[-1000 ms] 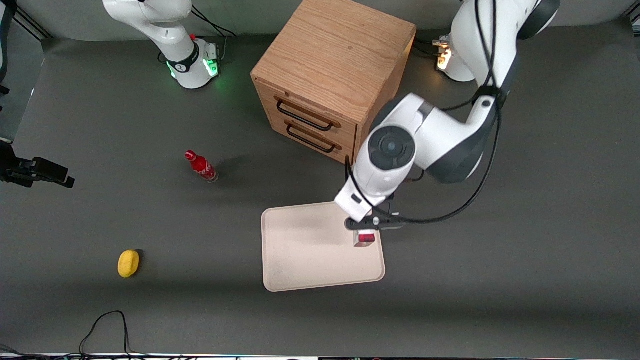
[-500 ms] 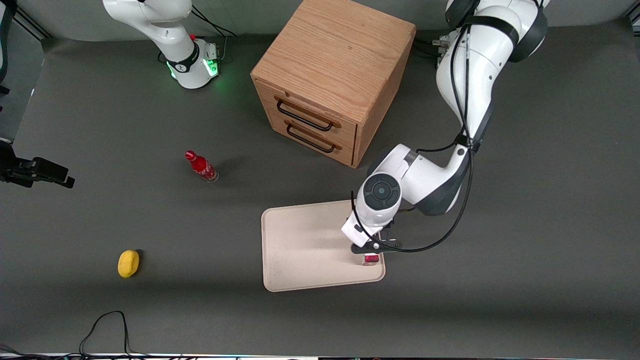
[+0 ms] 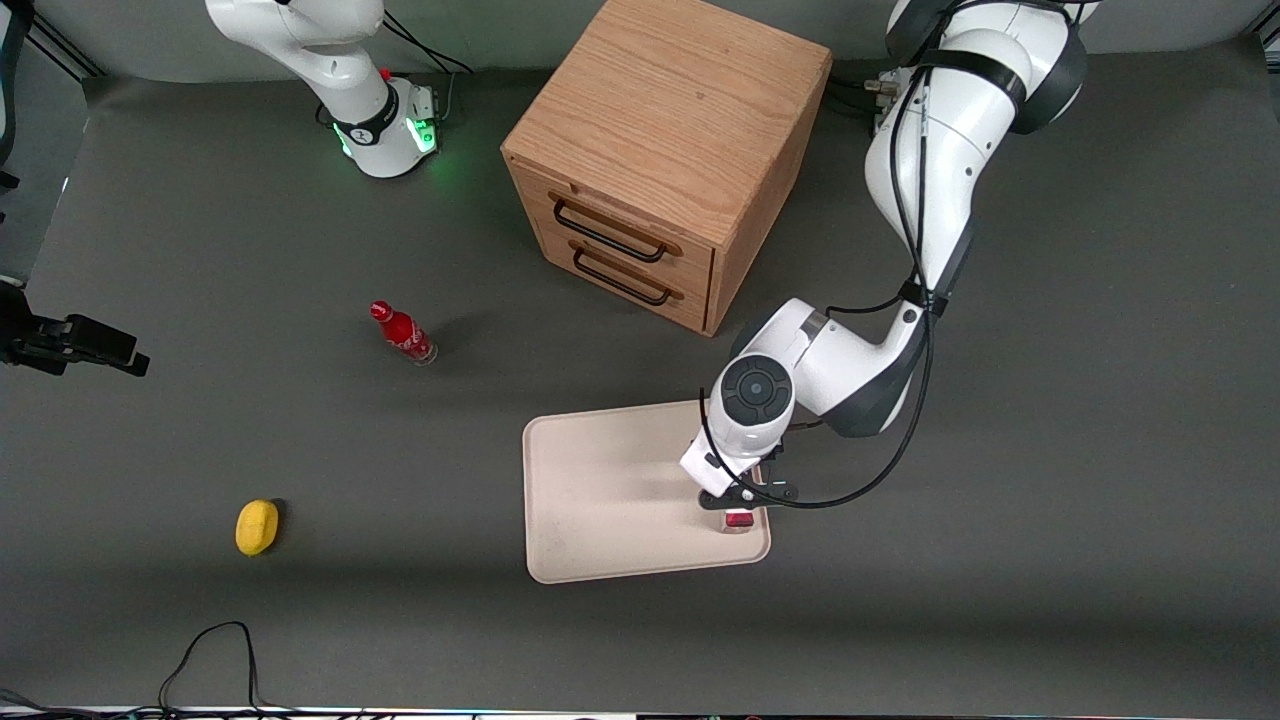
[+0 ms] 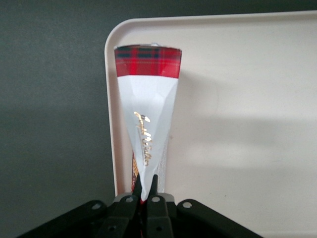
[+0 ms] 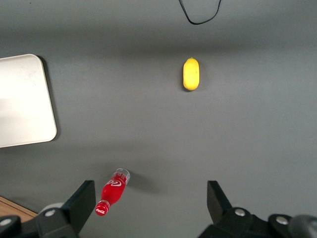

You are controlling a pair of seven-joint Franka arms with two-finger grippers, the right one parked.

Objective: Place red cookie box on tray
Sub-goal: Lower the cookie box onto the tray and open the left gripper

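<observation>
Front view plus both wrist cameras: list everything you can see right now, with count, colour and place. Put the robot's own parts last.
red cookie box: 1, dark red tartan with white end, held on end over the tray's corner nearest the working arm's end of the table
tray: 1, cream-beige, on the table, nearer the front camera than the cabinet
wooden cabinet: 1, light oak with two black-handled drawers, between the arm bases
red bottle: 1, red, upright, toward the parked arm's end
yellow object: 1, yellow, nearer the front camera than the bottle
black cable: 1, at the table edge nearest the front camera
gripper: 1, black, above the tray, shut on the box
</observation>
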